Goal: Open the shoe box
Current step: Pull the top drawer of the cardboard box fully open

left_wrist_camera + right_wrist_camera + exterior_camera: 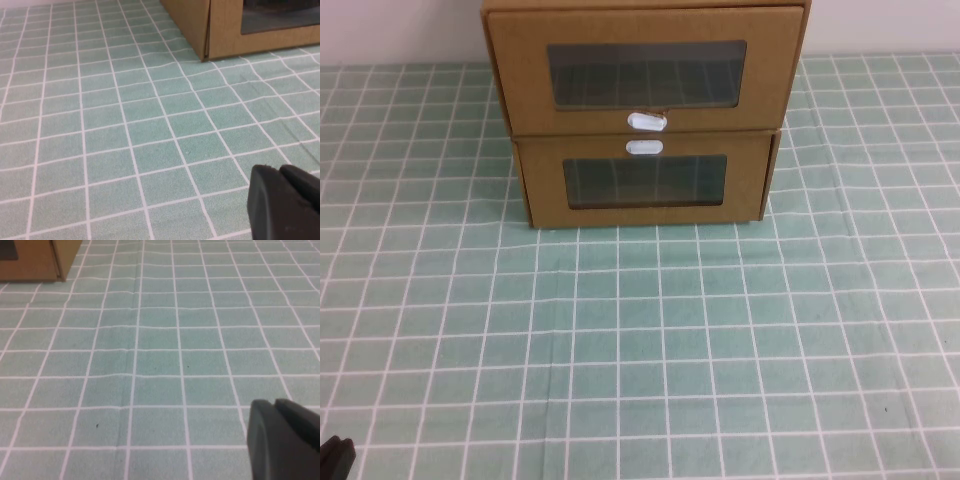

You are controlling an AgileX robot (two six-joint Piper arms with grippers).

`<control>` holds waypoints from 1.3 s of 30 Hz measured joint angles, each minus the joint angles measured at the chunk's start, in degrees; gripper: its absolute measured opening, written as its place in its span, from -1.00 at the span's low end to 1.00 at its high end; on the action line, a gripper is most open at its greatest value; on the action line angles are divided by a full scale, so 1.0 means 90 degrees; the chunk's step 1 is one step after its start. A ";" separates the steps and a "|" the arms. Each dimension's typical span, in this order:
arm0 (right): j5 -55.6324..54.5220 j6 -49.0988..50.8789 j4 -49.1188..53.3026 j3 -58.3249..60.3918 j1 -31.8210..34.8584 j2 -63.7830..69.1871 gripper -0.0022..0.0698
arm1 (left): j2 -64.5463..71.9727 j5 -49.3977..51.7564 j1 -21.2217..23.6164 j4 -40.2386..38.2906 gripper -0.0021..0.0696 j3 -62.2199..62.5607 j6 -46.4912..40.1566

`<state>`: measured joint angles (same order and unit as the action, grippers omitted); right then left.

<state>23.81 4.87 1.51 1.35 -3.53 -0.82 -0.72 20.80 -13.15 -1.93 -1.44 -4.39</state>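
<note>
Counter (pixel 650 340): green, white grid lines. Two brown card boxes are stacked at 12 o'clock, toward the far edge. Upper box (pixel 645 40) sits on lower box (pixel 542 185), fronts facing the robot, both fronts shut.

Each front has a dark see-through pane: upper window (pixel 646 73), lower window (pixel 645 180). Upper tab (pixel 647 121), white, is at 6 o'clock on the upper front. Lower tab (pixel 644 147), white, is at 12 o'clock on the lower front. The two tabs lie near each other, one above the other, either side of the seam between the boxes.

Left hand (pixel 334 456) shows in the high view only as a dark tip at 7 o'clock, at the near corner, well apart from the boxes. Its wrist view shows the fingers (pixel 265 200) pressed together and empty, low over the counter, with a box corner well ahead.

Right hand (pixel 276 407) is outside the high view. Its wrist view shows it low over the grid, fingers together and empty, with a box corner far ahead. Neither hand touches a box.
</note>
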 joint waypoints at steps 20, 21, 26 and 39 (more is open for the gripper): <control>-0.0036 0.0000 0.0000 0.0000 0.0000 0.0000 -0.98 | 0.0000 0.0000 0.0000 0.0021 -0.96 0.0000 0.0000; -0.0036 0.0000 0.0000 0.0000 0.0000 0.0000 -0.98 | 0.0000 0.0000 0.0000 0.0021 -0.96 0.0000 0.0000; -0.0036 0.0000 0.0000 0.0000 0.0000 0.0000 -0.98 | 0.0000 0.0000 0.0000 0.0021 -0.96 0.0000 0.0000; -0.0652 0.0000 -0.0011 0.0000 0.0000 0.0000 -0.98 | 0.0000 -0.1221 0.0000 0.0046 -0.96 -0.0010 0.0000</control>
<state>17.94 4.87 1.42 1.35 -3.53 -0.82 -0.72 9.81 -13.15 -1.52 -1.53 -4.39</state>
